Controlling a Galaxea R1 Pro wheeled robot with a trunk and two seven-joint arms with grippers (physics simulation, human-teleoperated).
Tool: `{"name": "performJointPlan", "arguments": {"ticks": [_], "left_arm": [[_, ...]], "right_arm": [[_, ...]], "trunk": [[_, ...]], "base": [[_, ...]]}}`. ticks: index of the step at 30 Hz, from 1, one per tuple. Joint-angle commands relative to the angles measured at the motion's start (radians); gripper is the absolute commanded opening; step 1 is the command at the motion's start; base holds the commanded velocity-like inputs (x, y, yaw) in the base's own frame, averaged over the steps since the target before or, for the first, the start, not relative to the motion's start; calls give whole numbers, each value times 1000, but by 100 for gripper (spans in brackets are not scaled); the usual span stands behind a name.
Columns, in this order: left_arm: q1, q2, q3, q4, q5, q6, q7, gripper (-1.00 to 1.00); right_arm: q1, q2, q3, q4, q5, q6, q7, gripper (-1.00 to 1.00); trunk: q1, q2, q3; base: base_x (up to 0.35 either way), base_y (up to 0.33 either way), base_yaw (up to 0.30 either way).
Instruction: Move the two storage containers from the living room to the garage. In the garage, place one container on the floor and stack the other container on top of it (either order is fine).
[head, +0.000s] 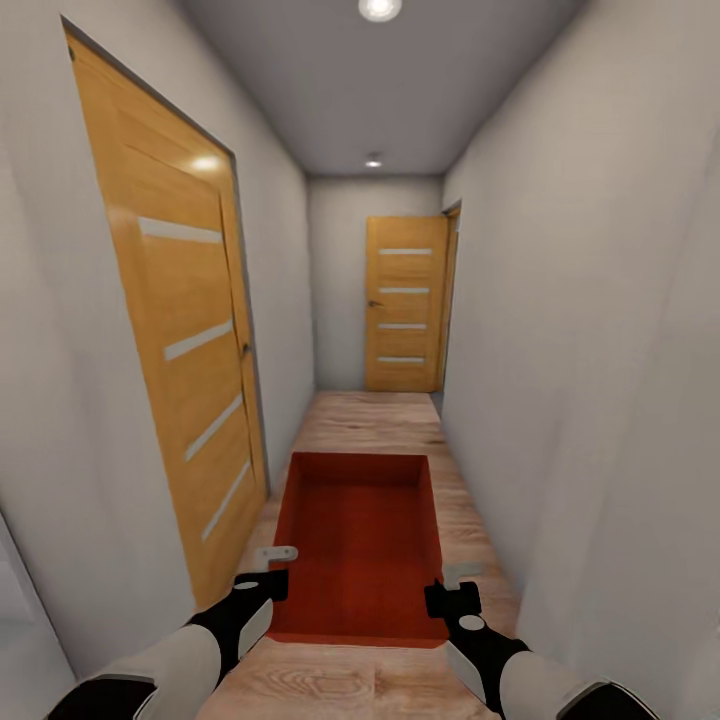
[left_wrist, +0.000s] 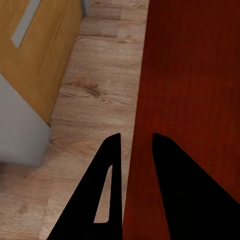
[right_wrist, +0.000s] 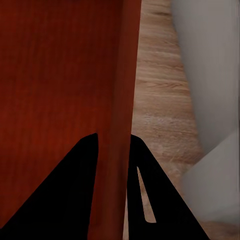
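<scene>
One orange-red storage container (head: 360, 550) hangs open-topped in front of me above the light wood-plank floor (head: 370, 420) of a narrow hallway. My left gripper (head: 268, 582) is shut on its left wall, one finger inside and one outside; the left wrist view shows that gripper (left_wrist: 136, 136) pinching the rim of the container (left_wrist: 195, 90). My right gripper (head: 446, 598) is shut on the right wall in the same way, and the right wrist view shows it (right_wrist: 114, 136) astride the container's wall (right_wrist: 55, 75). The second container is out of view.
White walls stand close on both sides. A wooden door (head: 190, 350) with pale stripes is in the left wall. Another wooden door (head: 405, 305) stands open at the far end, with its doorway at the right corner. Bare floor runs ahead.
</scene>
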Motion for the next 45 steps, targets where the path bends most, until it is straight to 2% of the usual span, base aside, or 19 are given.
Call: {"name": "performJointPlan", "arguments": {"ticks": [1, 17, 45], "left_arm": [[0, 1, 4, -3, -8, 3, 9, -100], [0, 5, 4, -1, -8, 3, 9, -100], [0, 6, 5, 1, -6, 3, 9, -100]], "right_arm": [[-2, 1, -82, -2, 9, 1, 1, -100], [-2, 1, -82, -2, 8, 2, 0, -100], [-2, 1, -82, -2, 7, 2, 0, -100]], "trunk": [[1, -2, -2], [1, -2, -2], [1, -2, -2]], "base": [[322, 136, -242], [322, 86, -54], [322, 1, 0]]}}
